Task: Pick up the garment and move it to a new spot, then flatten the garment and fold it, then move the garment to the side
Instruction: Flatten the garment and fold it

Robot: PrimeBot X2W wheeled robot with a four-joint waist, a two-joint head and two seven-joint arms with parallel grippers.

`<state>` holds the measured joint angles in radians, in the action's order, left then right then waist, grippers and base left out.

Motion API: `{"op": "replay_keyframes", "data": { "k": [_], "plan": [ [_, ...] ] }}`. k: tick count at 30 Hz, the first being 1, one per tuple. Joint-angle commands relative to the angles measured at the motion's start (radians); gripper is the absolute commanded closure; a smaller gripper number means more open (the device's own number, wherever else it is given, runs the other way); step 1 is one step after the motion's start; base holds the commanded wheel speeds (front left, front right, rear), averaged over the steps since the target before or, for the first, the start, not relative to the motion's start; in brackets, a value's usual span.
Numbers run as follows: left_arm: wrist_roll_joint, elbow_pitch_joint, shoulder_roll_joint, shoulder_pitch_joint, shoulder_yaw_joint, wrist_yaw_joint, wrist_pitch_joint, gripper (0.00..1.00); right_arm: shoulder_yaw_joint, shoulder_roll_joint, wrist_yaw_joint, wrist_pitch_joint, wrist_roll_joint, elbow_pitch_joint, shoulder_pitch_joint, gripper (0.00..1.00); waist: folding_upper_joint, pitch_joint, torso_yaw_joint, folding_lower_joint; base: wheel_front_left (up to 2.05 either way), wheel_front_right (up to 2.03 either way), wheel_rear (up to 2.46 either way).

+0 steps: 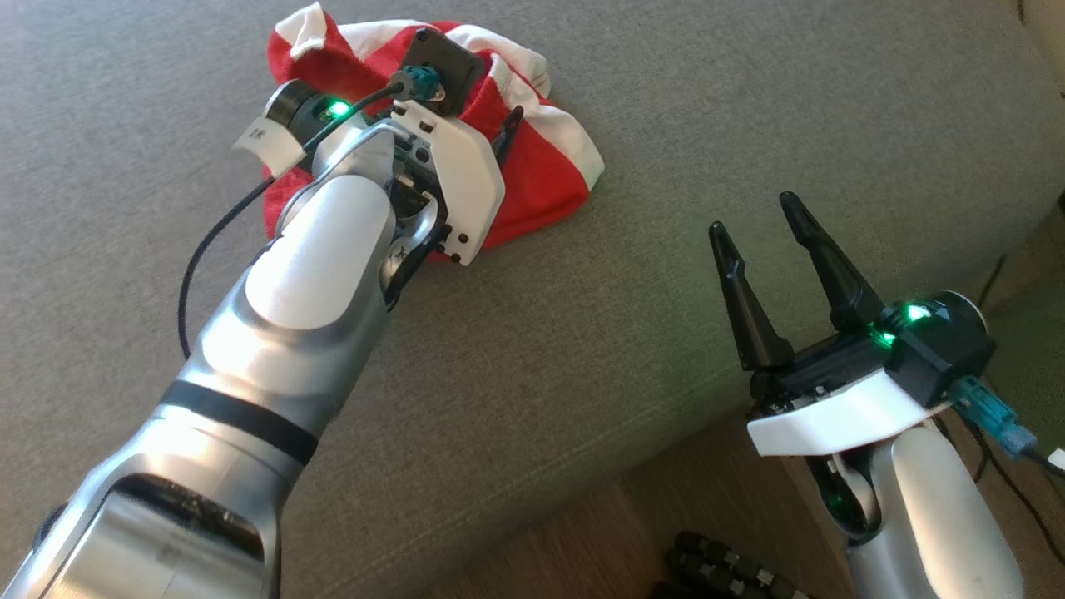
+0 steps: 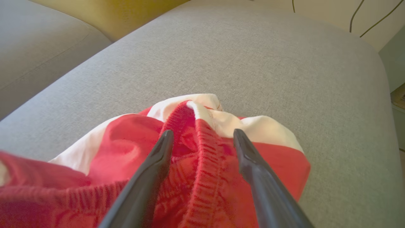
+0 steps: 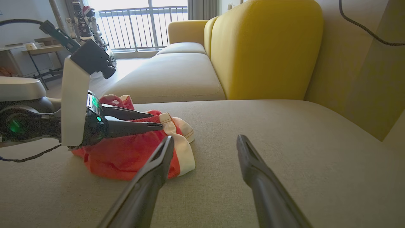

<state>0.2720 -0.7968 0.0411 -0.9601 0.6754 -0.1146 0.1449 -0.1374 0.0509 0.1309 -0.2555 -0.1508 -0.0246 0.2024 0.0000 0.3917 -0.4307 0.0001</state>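
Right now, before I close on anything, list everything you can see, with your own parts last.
garment: one, red and white, crumpled on the grey seat, towards its far left in the head view
seat cushion: one, grey, under the garment
second seat cushion: one, pale grey, farther along the sofa
backrest: one, yellow, behind the seat
floor: brown wood, below the seat's front edge
segmented object: one, black, on the floor; cannot tell what it is
railing: one, dark bars, at the bright window far behind
left tool: one, dark fingers, open, over the garment with its ribbed band between them
right tool: one, dark fingers, open, apart from the garment, near the seat's front edge
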Motion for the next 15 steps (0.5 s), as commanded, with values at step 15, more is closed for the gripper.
{"op": "replay_keyframes", "data": {
  "k": [15],
  "plan": [
    [0.055,-0.013,0.009,-0.116,0.076,0.009,-0.03,0.0,-0.028,-0.001,0.0,-0.006,-0.02,0.025,0.017,0.0,0.0,0.01,-0.043,-0.0001,0.0,0.0,0.0]
  ]
}}
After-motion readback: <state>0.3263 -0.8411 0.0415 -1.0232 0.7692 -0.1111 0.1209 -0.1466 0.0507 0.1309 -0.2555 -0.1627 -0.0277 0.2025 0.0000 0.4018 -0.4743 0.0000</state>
